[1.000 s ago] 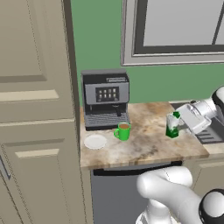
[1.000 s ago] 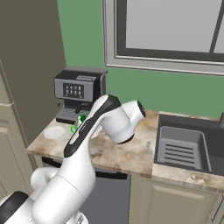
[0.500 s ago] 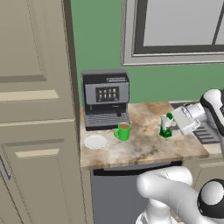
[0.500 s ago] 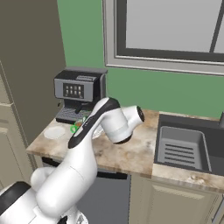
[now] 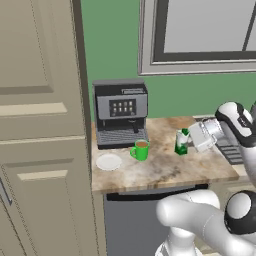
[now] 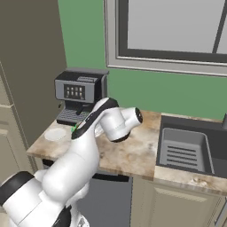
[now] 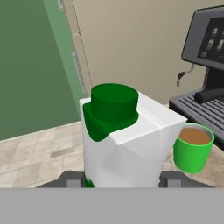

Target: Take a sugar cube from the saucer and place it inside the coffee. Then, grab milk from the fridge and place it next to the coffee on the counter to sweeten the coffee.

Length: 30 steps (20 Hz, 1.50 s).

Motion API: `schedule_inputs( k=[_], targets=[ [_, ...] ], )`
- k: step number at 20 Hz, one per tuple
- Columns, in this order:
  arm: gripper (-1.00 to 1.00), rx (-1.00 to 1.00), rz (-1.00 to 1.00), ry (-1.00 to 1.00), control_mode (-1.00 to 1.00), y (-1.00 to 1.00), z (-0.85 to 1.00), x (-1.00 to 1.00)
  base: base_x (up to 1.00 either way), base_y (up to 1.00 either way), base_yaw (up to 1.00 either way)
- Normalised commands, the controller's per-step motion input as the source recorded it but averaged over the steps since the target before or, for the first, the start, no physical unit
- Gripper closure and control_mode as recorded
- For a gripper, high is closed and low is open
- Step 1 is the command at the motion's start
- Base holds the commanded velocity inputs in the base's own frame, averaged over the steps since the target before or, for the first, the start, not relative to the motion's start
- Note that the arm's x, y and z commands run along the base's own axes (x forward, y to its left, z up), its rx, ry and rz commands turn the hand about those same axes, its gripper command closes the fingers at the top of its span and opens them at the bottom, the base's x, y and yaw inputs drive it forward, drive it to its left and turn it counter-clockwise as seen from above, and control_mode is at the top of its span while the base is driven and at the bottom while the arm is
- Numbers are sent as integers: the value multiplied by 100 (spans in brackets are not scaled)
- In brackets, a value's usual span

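The pincer (image 5: 187,141) is clamped on the milk (image 5: 181,143), upright over the worktop (image 5: 165,167) toward its right edge, well right of the coffee (image 5: 140,150). The saucer (image 5: 108,161) shows in the base views; the hand view shows the brown liquid.
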Motion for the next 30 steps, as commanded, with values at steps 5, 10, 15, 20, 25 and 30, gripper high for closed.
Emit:
schedule_inputs(
  k=[5,10,15,20,25,30],
  targets=[
    [100,0,-2,0,-100,14,-26,36,0,0,0],
    [100,0,-1,0,-100,4,-32,36,0,0,0],
    [100,0,-1,0,-100,0,-31,32,0,0,0],
    [100,0,-1,-1,-100,3,-26,26,0,0,0],
    [100,0,-3,-2,-100,7,-23,33,0,0,0],
    [100,0,-3,-3,-100,4,-23,27,0,0,0]
  ],
)
